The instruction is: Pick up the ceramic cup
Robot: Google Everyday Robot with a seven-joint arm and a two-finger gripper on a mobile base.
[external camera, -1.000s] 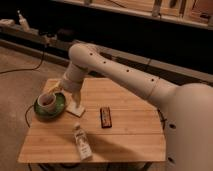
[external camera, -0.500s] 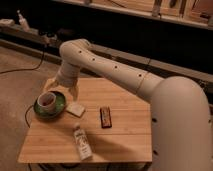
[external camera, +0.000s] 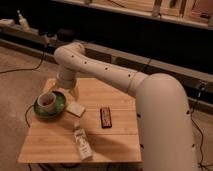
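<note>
The robot's white arm reaches in from the right, bends at an elbow above the far left corner of the wooden tabletop, and points down from there. The gripper hangs low over the left rear part of the tabletop, just behind and to the right of the green plate. Its fingers are spread wide and have hold of nothing.

The ceramic cup stands upright on the green plate, near the left edge of the tabletop. It is off-white with a dark inside. It sits just to the left of the gripper; whether they touch cannot be told from this view.

A small flat white object lies on the tabletop just beside the plate's right rim. Further right, near the middle, lies a dark rectangular bar. Toward the front edge a small bottle stands upright.

A dark cable runs across the floor to the left of the tabletop.
</note>
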